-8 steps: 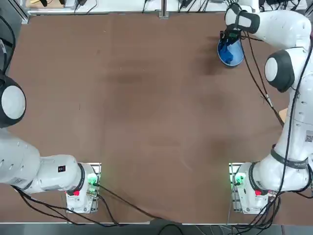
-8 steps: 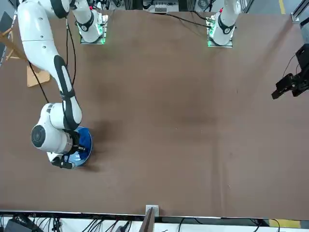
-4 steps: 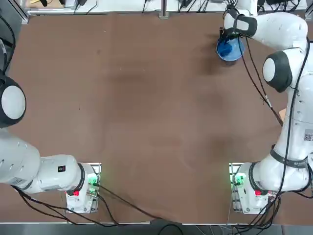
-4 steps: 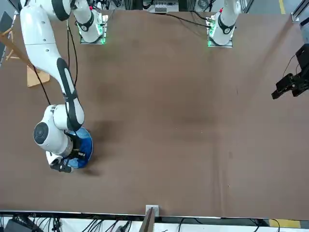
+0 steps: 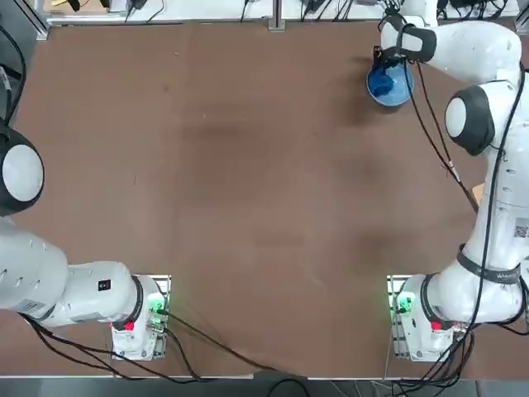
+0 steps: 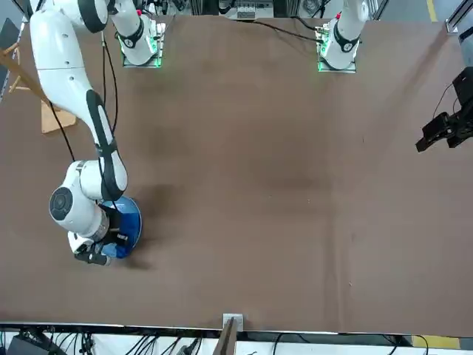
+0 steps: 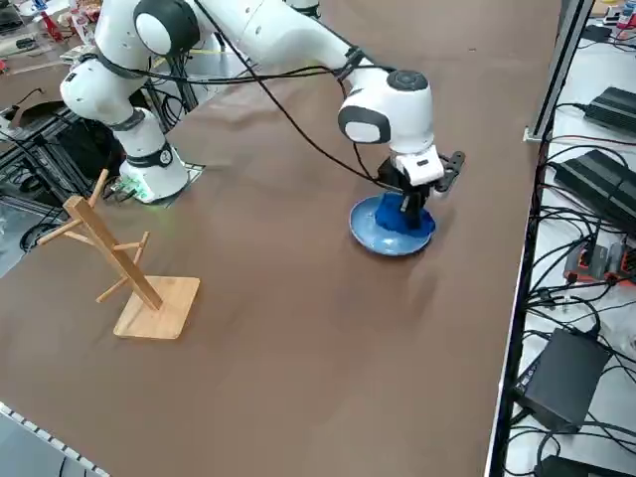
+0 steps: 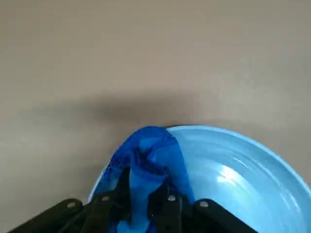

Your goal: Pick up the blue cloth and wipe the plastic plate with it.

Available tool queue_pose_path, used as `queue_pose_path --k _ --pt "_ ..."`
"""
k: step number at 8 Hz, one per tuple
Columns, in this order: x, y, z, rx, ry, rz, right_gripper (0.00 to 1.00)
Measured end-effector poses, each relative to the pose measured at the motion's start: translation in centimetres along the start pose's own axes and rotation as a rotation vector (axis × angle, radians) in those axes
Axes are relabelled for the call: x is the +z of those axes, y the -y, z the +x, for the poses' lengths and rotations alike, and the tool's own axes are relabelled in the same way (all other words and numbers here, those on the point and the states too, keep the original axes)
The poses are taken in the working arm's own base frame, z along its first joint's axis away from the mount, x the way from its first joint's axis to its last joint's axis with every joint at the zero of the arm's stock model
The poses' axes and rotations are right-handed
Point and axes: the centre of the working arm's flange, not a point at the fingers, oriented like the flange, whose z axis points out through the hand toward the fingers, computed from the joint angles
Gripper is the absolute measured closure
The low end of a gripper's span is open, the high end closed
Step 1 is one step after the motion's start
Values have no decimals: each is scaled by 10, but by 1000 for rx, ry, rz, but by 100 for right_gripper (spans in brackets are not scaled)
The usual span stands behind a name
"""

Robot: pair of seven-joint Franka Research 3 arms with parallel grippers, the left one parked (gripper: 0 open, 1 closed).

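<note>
At the top right of the overhead frame, the soft, bunchy royal-blue cloth (image 8: pixel 148 160) is pinched tight in the right gripper (image 8: pixel 141 201) over the glossy sky-blue plastic plate (image 8: pixel 243 170), which probably slides easily when rubbed.

place: robotics lab; evidence: brown table (image 5: pixel 248 182) | cables, power bricks (image 7: pixel 566 378) alongside

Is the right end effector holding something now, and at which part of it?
Yes: the right end effector pinches the blue cloth at its bunched upper fold.
</note>
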Motion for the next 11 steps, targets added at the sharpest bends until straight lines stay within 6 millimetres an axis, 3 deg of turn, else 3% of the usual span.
queue_pose_path --k 2,5,6,8,11 --pt "-4 -16 2 -13 50 -28 91" --pt "-18 -55 1 -57 128 -54 91" --pt "-23 -57 -1 -57 153 -55 91" --pt "-33 -44 -5 -42 183 -37 91" --pt "-49 -6 -9 29 178 -15 91"
